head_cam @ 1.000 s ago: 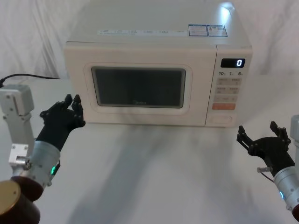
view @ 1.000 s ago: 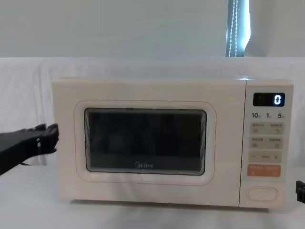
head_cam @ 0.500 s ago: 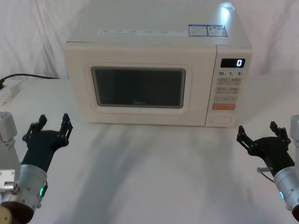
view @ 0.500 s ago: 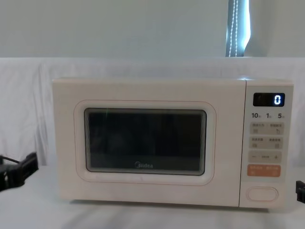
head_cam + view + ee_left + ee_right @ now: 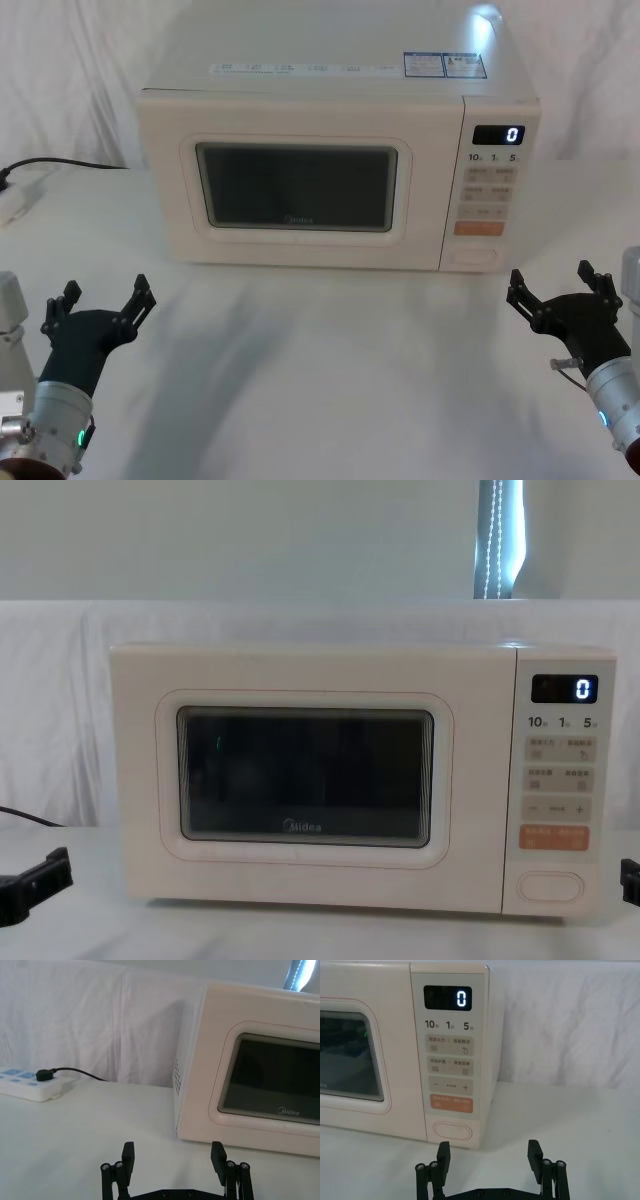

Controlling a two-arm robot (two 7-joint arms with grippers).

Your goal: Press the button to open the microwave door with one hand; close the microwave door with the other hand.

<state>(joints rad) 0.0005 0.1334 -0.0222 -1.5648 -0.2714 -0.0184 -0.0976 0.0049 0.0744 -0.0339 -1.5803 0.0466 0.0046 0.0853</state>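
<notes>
Door: the microwave door [image 5: 295, 190] sits flush and closed, facing the robot on the white table [image 5: 330, 360].
Button: the button [image 5: 452, 1131] is at the foot of the control panel, under the orange keys [image 5: 452, 1104].
Right hand: the right hand [image 5: 560, 290] hovers low, off to the right of the button, fingers apart.
Left hand: the left hand [image 5: 98, 303] waits low, well clear of the door, fingers apart.
Doing it well: likely bring one fingertip square onto the button, avoiding the orange keys, with the door's swing path left free.

We see a white cloth-covered tabletop [image 5: 330, 360] backed by a draped white sheet [image 5: 75, 1025]. A white power strip [image 5: 27, 1087] lies on it, a black cable [image 5: 80, 1074] plugged in. A pale wall [image 5: 240, 540] rises behind.
</notes>
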